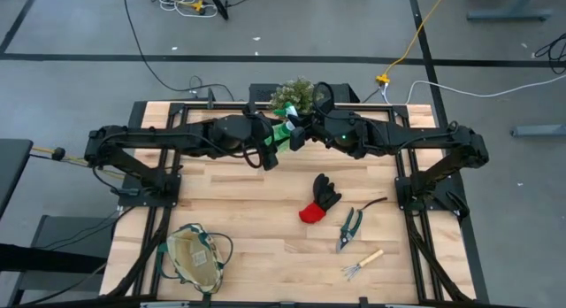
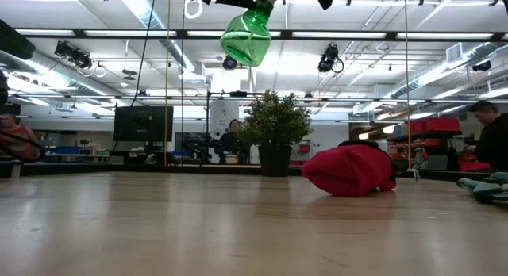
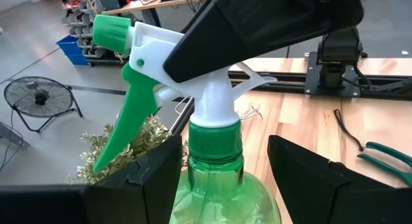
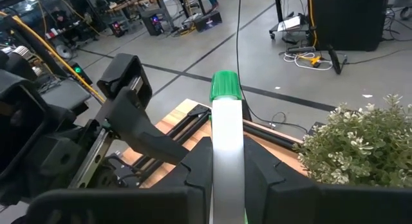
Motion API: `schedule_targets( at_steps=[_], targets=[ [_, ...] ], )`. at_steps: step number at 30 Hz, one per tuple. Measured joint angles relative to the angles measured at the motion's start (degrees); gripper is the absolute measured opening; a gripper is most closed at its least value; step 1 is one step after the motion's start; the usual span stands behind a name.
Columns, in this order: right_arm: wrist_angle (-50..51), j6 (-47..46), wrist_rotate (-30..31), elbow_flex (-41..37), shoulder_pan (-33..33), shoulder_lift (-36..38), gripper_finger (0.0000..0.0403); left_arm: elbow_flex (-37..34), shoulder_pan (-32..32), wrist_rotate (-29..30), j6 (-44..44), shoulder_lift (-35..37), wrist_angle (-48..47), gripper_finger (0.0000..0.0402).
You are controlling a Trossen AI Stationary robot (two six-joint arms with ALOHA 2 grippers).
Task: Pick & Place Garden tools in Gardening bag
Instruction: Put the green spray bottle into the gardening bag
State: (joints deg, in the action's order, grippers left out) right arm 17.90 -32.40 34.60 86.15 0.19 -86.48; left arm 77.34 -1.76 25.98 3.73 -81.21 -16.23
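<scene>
Holding the green spray bottle (image 1: 281, 131) up in the air, your right gripper (image 1: 299, 136) was clamped on its white top, near the top middle of the high view. You could see the white sprayer head (image 4: 226, 150) squeezed between its two dark fingers in the right wrist view. Your left gripper (image 1: 268, 156) was right beside it, on the picture's left. Its fingers (image 3: 154, 176) stood wide apart, one on each side of the bottle's neck (image 3: 214, 143), and they did not seem to touch it.

The bottle hung with its long side up and down, white top up, green belly down. So the left gripper was the near one for taking it over, I think. It only needed to close where it was.

The bottle was clear green plastic, smooth and round, with a ridged collar and a green trigger (image 3: 126, 114).

The gardening bag (image 1: 196, 257) sat far away at the lower left of the high view. It was round, soft tan cloth with green trim, open at the top. The black-and-red glove (image 1: 320, 200), the pruning shears (image 1: 350, 227) and a small wooden-handled rake (image 1: 362, 264) lay on the wooden table (image 1: 256, 211) at the lower right. The bushy potted plant (image 1: 294, 95) stood just behind the grippers.
</scene>
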Motion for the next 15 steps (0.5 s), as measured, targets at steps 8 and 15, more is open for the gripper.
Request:
schedule_targets(
  at_steps=[8,15],
  targets=[
    [0.05,0.06,0.07,0.0,0.01,0.0,0.0052,-0.02,0.0,0.05,0.0,-0.42,0.01,0.0236],
    [-0.36,0.08,0.1,0.0,0.02,0.0,0.0052,-0.02,0.0,1.03,0.06,-1.7,2.04,0.0236]
  ],
)
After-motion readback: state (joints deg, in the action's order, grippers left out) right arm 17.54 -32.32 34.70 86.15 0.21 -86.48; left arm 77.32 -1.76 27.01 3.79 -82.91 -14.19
